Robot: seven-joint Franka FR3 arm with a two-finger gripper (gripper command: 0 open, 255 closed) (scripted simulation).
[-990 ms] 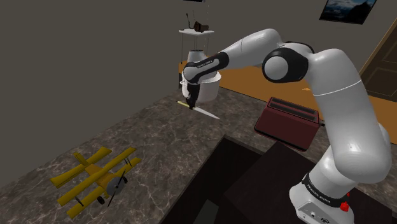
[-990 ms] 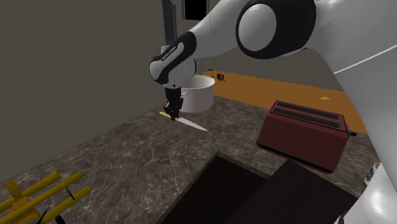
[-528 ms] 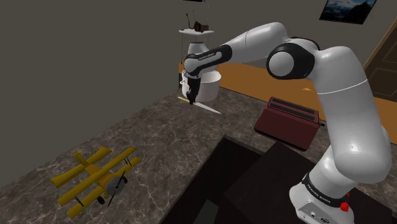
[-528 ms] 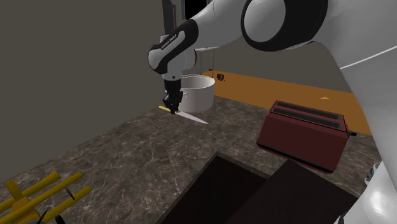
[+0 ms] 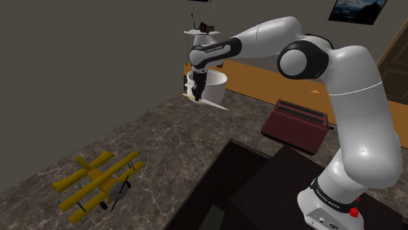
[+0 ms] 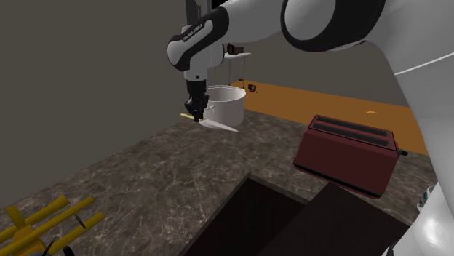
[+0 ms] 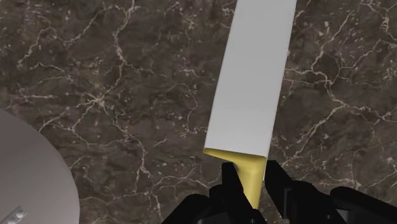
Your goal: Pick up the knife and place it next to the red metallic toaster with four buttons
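White lettering [image 5: 213,48] is running along the dark band of the arm's forearm, and more is showing on the dark ring [image 5: 330,195] at the arm's base. Both are too small to read.

At the shoulder view's left, a yellow toy biplane [image 5: 98,180] is lying on the dark marbled counter [image 5: 153,134]. Further right, the gripper [image 5: 195,95] is hanging fingers-down above the counter's far end. In the wrist view its fingers [image 7: 232,183] are standing narrowly apart, pinching the yellow handle of the knife [image 7: 254,83] between them, and the pale blade is stretching straight away from the fingertips over the stone.

In the shoulder view the knife [image 5: 210,103] is hanging clear of the counter, its long axis lying almost level. The handle end is sitting at the left in the gripper, and the tip is pointing right and dipping a little. The second exterior view is showing the same: the gripper [image 6: 195,113] is holding the knife [image 6: 218,125] with its point aiming to that view's right.

Just behind the blade, a white pot [image 5: 217,86] is standing on the counter. Well apart to the right, the dark red toaster [image 5: 297,124] is sitting with two slots in its top.
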